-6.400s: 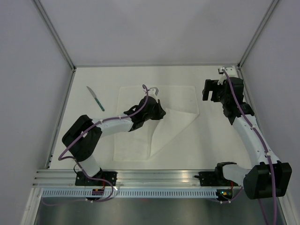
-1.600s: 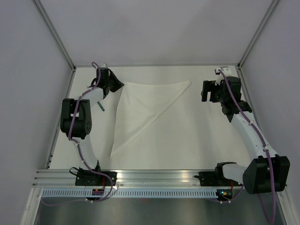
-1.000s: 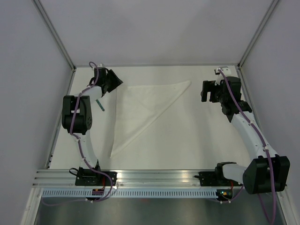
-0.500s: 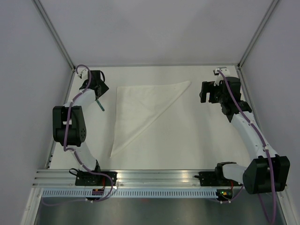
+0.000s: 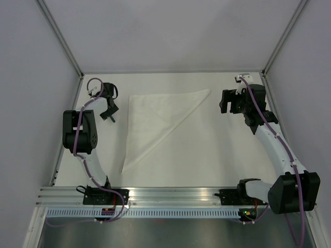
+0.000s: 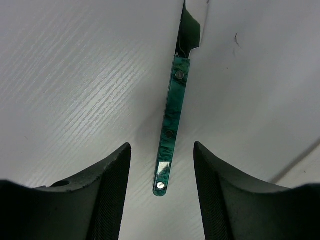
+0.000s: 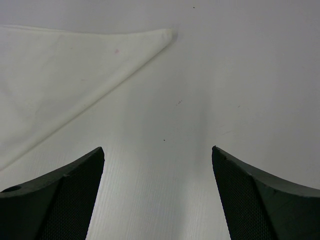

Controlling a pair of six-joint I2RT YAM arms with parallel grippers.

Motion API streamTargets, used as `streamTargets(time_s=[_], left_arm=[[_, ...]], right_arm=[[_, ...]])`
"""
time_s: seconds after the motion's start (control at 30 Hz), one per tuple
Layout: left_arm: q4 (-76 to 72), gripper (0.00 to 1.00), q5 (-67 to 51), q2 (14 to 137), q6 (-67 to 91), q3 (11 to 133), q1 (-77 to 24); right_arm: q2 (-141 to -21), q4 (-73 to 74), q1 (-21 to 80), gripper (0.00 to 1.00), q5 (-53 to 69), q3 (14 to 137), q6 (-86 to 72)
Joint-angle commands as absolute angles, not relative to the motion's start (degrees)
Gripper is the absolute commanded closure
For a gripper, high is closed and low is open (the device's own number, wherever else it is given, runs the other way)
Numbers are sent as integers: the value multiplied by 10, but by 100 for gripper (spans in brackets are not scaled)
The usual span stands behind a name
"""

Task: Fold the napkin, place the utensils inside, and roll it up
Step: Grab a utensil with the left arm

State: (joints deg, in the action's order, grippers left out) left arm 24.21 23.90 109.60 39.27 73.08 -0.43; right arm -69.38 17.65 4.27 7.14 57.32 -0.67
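Observation:
The white napkin [image 5: 155, 116] lies flat, folded into a triangle with its long edge running from the far right corner down to the near left; its far right tip [image 7: 160, 36] shows in the right wrist view. One utensil is in sight, a knife with a green marbled handle [image 6: 170, 125] lying on the table to the left of the napkin. My left gripper [image 6: 161, 148] is open right above it, one finger on each side of the handle's end, not touching it. In the top view the left gripper [image 5: 108, 110] covers most of the knife. Just right of the napkin's tip, my right gripper [image 5: 228, 101] stands open and empty.
The table's left edge and metal frame rail [image 5: 67, 129] run close beside the knife. White walls close in the table at the back and on both sides. Both arm bases sit on the aluminium rail [image 5: 170, 195] at the near edge.
My left arm has swung left from the napkin's far left corner and come down over the knife, its jaws narrowing a little. The napkin and the right arm have not moved.

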Motion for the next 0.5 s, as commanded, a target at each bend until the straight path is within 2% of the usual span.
streamTargets(time_s=[0.0, 0.47], left_arm=[[271, 43, 242, 1121, 405, 775, 16], [368, 50, 186, 1227, 396, 905, 38]], right_arm=[[-695, 183, 46, 7, 75, 598, -13], [-688, 185, 47, 7, 83, 599, -14]])
